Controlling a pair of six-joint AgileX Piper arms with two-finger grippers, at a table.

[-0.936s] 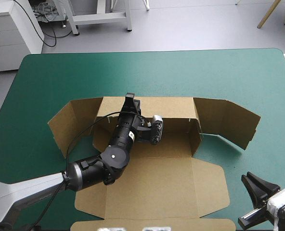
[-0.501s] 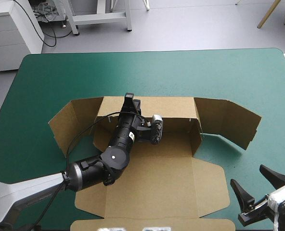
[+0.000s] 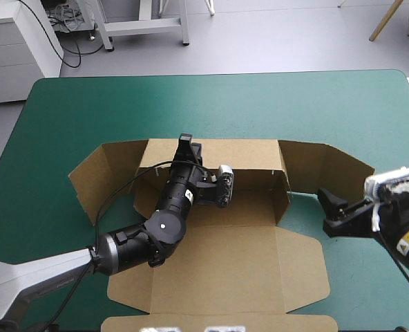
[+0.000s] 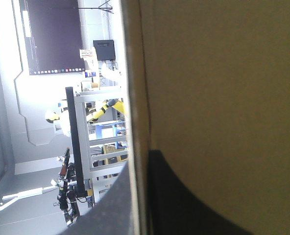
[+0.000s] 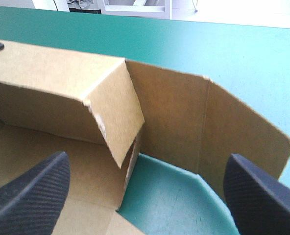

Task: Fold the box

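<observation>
High view, brown box [image 3: 218,256] at the table's [image 3: 121,104] middle, far wall raised, left gripper [image 3: 186,146] on that wall, right gripper [image 3: 325,209] beside the right wing, left wrist view, fingers [image 4: 184,210] clamped on the board's edge, right wrist view, fingers [image 5: 32,188] wide apart facing the wing.

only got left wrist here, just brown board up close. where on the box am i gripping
observer: The left gripper is clamped on the box, at the top edge of its raised rear wall, left of the middle.
operator: wheres the other arm
observer: The right gripper hovers over the teal-green cover at the box's right side, jaws open, facing the right flap.
operator: is that flap tucked in
observer: No, it stands upright, splayed outward beyond the right corner.
</observation>
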